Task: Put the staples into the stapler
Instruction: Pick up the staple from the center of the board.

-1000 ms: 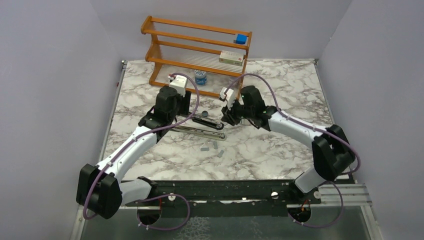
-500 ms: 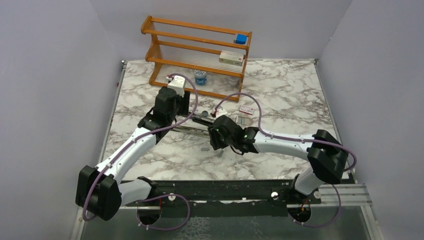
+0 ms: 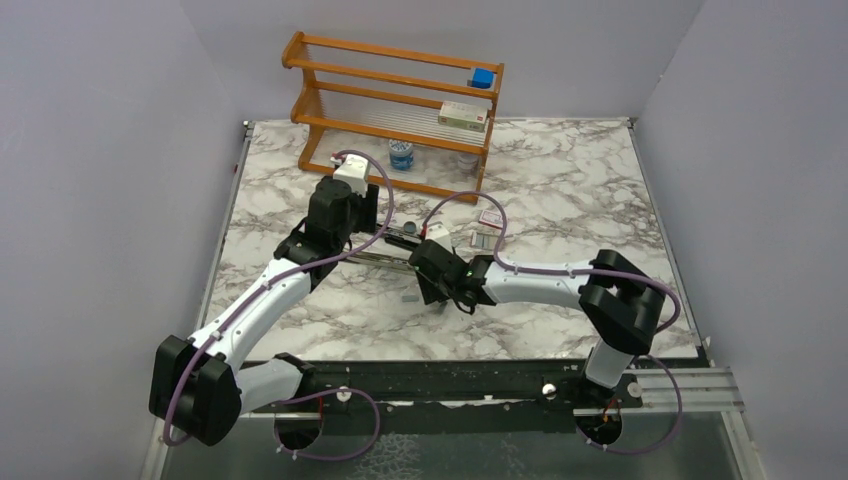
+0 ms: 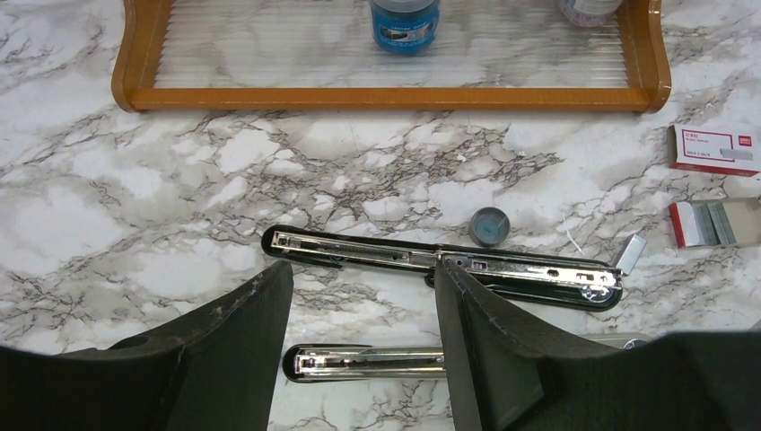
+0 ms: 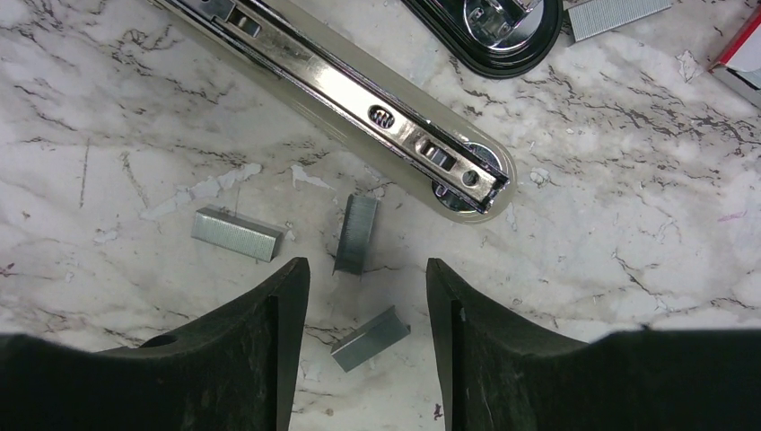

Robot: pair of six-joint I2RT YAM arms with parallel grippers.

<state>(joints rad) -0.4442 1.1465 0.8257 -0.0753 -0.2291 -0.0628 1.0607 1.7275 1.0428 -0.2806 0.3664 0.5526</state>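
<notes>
1. The right pincer point(image 5: 368, 269) is open and empty above the staples point(image 5: 356, 234) on the tabletop point(image 5: 628, 224).
2. They lie at 6 o'clock from the stapler point(image 5: 359, 99).
3. The left pincer point(image 4: 363, 267) is open and empty too.
4. The strips look light and easy to snap; pinch the long sides.

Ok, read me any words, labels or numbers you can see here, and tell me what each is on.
No text here reads clearly enough to quote.
Small red-and-white box: dark print on its white panel, too small to read.
Blue jar: label blurred, unreadable.
Pale box on the wooden rack: print too small to read.
Stapler: no lettering shows.
</notes>
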